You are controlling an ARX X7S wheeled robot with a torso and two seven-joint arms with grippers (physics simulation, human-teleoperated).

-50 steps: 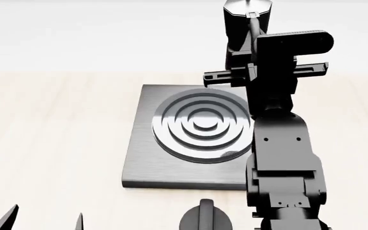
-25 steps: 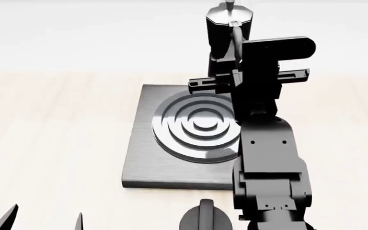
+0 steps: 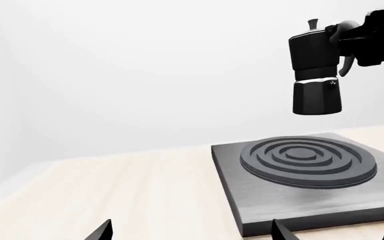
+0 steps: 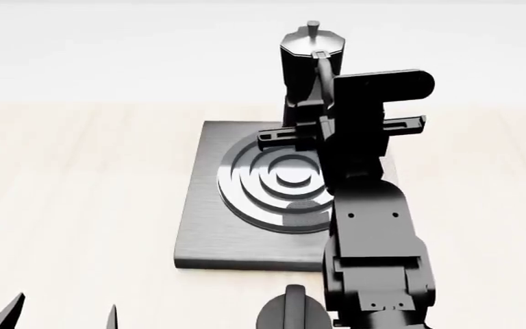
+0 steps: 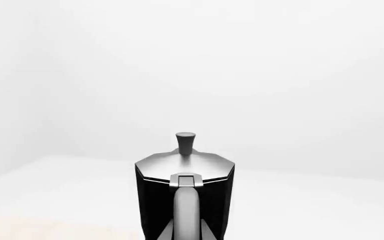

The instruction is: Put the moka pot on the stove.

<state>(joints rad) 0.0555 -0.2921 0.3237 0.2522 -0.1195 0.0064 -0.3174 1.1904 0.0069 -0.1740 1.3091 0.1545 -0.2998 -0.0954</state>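
Note:
The black faceted moka pot (image 4: 311, 58) with its silvery lid and knob hangs upright in the air above the far part of the stove (image 4: 206, 226), a grey square plate with raised rings. My right gripper (image 4: 319, 108) is shut on the pot's curved handle (image 5: 186, 210), one finger on each side. In the left wrist view the moka pot (image 3: 315, 70) floats well clear of the stove (image 3: 299, 160), not touching it. My left gripper (image 4: 62, 319) is open and holds nothing, low at the near left, its fingertips (image 3: 102, 231) wide apart.
A short black round knob (image 4: 290, 312) with a ridge sits just in front of the stove's near edge. My right arm (image 4: 377, 233) stretches over the stove's right side. The pale wooden tabletop (image 4: 80, 178) surrounds the stove.
My right arm has carried the moka pot leftward and closer, from beyond the stove's far right corner to above its far part. The left gripper has not moved.

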